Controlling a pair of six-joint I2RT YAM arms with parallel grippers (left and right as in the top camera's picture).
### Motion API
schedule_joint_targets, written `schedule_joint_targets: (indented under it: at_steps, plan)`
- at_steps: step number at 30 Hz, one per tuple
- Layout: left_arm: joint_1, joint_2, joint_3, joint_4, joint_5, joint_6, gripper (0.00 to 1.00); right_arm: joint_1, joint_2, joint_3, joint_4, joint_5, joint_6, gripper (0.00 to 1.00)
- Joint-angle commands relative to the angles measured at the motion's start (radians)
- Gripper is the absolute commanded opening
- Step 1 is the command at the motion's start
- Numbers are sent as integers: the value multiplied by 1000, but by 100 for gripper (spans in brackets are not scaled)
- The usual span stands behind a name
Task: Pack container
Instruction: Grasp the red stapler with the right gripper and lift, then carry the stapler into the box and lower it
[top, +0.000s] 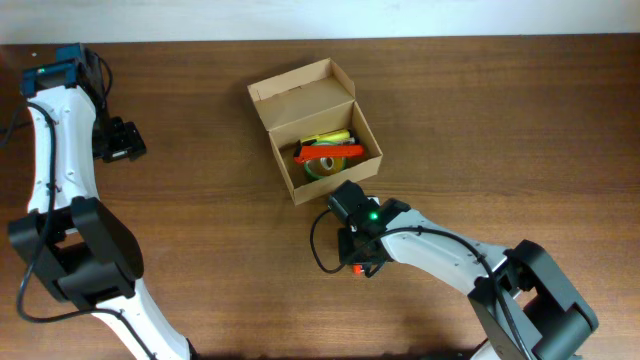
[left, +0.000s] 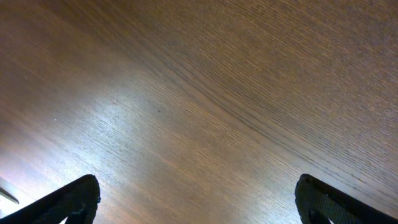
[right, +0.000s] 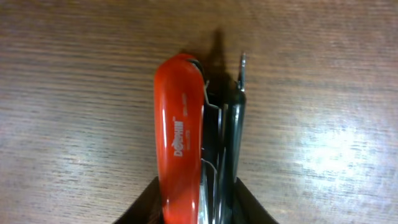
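The container (top: 290, 95) is a small brown cardboard box with its flap lid open, at the middle back of the table. Inside it lie a green tape roll (top: 328, 164), a red item and a yellow-green item. My right gripper (top: 360, 262) is in front of the box, shut on a red and black stapler (right: 186, 137) that lies on its side, just above or on the wood. My left gripper (top: 122, 140) is open and empty at the far left, over bare wood, its finger tips showing in the left wrist view (left: 199, 202).
The brown wooden table (top: 520, 130) runs under everything. A black cable loops beside my right wrist (top: 320, 250). A white wall edge runs along the back of the table.
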Motion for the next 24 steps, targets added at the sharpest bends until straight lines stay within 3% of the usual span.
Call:
schedule_joint_targets:
  at_steps: [1, 13, 24]
  plan:
    - [2, -6, -10, 0, 4, 16, 100, 7, 16, 19, 6, 34, 0, 21]
    - [2, -6, -10, 0, 4, 16, 100, -27, 14, 67, -40, 75, -32, 9]
    - [2, -6, -10, 0, 4, 16, 100, -207, -80, 201, -130, 77, -235, 4]
